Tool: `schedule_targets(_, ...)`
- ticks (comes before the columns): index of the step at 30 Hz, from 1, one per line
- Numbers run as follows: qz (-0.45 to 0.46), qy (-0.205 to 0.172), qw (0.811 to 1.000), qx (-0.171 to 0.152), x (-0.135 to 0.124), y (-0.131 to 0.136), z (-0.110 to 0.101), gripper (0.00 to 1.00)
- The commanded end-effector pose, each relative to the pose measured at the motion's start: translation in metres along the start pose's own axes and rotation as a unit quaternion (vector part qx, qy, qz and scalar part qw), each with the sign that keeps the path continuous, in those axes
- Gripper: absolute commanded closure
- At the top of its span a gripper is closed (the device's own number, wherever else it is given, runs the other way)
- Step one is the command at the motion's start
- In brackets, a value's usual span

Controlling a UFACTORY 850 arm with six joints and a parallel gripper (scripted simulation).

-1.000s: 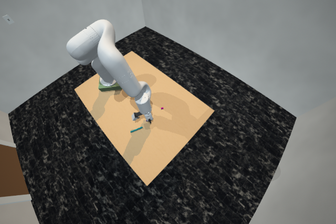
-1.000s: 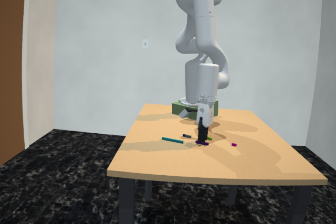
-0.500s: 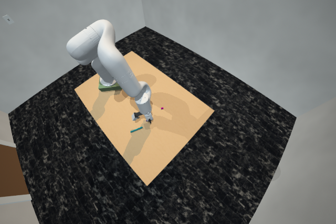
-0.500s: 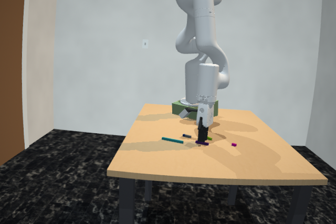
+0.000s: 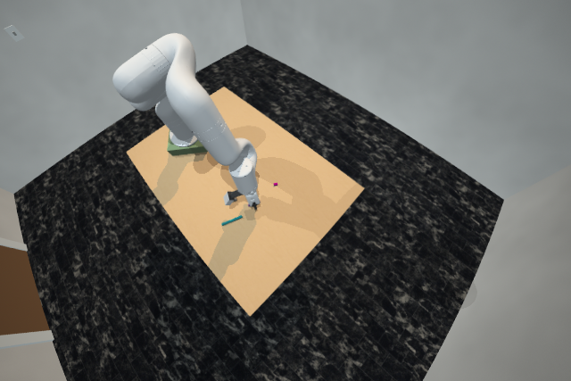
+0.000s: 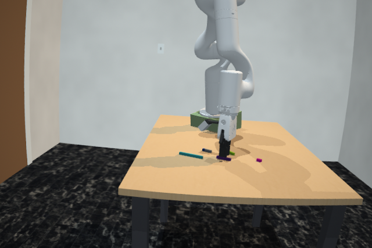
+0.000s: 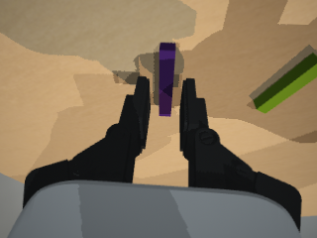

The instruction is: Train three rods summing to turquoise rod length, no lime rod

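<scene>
My gripper (image 5: 253, 207) (image 6: 224, 155) (image 7: 165, 93) is open partway and points down, with its fingers on either side of the purple rod (image 6: 228, 159) (image 7: 167, 65) and a gap at each side. The turquoise rod (image 5: 232, 220) (image 6: 190, 155) lies alone to one side. In the exterior view, the blue rod (image 6: 204, 150) and the grey rod (image 6: 208, 151) lie end to end; any small gap cannot be told. The magenta rod (image 5: 276, 184) (image 6: 258, 160) lies apart. The lime rod (image 6: 232, 153) (image 7: 289, 86) lies slanted beside the gripper. In the top view, the purple, blue, grey and lime rods are hidden.
The arm stands on a green base (image 5: 184, 150) (image 6: 196, 120) at the back of the wooden table (image 5: 258, 270) (image 6: 186, 182). The lime rod is the nearest rod to the fingers besides the purple one. Arm shadows cross the table.
</scene>
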State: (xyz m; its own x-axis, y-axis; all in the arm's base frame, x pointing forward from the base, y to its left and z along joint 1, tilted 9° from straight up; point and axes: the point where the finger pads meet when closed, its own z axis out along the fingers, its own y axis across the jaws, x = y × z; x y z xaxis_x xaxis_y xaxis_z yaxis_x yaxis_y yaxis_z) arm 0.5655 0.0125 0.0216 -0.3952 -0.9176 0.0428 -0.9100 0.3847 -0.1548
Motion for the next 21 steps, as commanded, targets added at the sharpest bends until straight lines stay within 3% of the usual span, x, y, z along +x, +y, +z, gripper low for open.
schedule_targets(1,0.0,0.0,1.0,0.001,-0.0004,-0.0008,-0.0006,0.76)
schedule_targets(21,0.0,0.0,1.0,0.001,-0.0004,-0.0008,0.004,0.76)
